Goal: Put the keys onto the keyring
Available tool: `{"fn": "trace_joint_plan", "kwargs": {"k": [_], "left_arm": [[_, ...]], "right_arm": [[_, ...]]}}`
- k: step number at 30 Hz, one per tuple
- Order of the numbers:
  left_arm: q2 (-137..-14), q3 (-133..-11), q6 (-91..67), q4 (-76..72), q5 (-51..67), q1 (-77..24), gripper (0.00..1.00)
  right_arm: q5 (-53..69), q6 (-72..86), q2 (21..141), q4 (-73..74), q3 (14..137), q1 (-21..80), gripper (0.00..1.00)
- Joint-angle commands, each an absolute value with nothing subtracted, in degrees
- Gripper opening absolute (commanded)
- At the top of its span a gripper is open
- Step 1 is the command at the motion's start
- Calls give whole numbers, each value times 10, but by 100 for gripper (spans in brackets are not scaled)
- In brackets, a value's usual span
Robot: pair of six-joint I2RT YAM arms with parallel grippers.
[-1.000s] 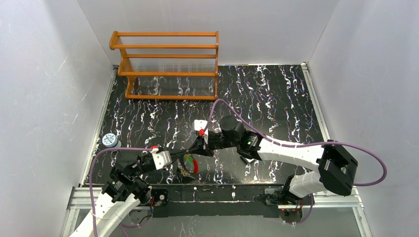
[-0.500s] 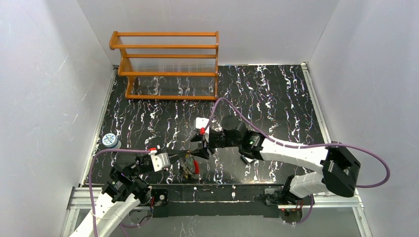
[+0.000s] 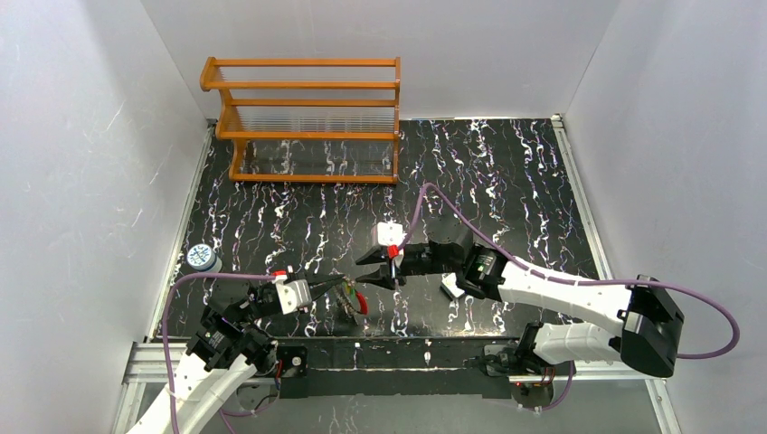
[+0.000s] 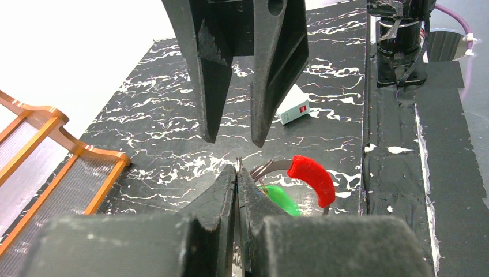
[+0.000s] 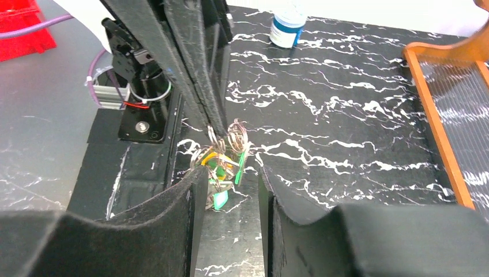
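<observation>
Fingertips (image 4: pixel 228 186) of the left gripper (image 4: pixel 237 173) are pressed shut on the wire of the thin oval keyring with a red section (image 4: pixel 311 178). The ring hangs well above the black marbled table (image 3: pixel 506 181), close to its near edge and left of centre, with small green-headed keys (image 5: pixel 219 200) dangling from it. A second ago the right gripper (image 3: pixel 366 271) was shut at the ring. It has since let go, its jaws parted on nothing, and drawn back toward the small white box (image 3: pixel 449 286). That key looks handed over, though whether it is threaded cannot be told.
</observation>
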State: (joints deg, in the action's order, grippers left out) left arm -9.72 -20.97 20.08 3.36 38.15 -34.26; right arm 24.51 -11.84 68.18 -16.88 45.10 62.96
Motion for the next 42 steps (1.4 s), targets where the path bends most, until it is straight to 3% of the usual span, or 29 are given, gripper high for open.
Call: {"fn": "trace_joint_plan", "kwargs": {"k": [1, 14, 27, 29, 33, 37, 42], "left_arm": [[-100, -214, 200, 9, 386, -345, 0], [-101, -214, 200, 9, 387, -345, 0], [-106, -215, 200, 9, 393, -345, 0], [-106, -215, 200, 9, 393, -345, 0], [-105, -215, 200, 9, 393, -345, 0], [-108, -217, 200, 9, 389, -345, 0], [-125, -224, 203, 21, 384, -345, 23]], "right_arm": [[295, -123, 683, -210, 456, 628, 43], [352, -101, 738, -216, 500, 628, 29], [328, -90, 732, -239, 497, 628, 26], [328, -89, 733, -242, 496, 628, 22], [329, -91, 737, -237, 498, 628, 1], [313, -110, 733, -198, 507, 628, 1], [266, -141, 737, -90, 548, 628, 1]]}}
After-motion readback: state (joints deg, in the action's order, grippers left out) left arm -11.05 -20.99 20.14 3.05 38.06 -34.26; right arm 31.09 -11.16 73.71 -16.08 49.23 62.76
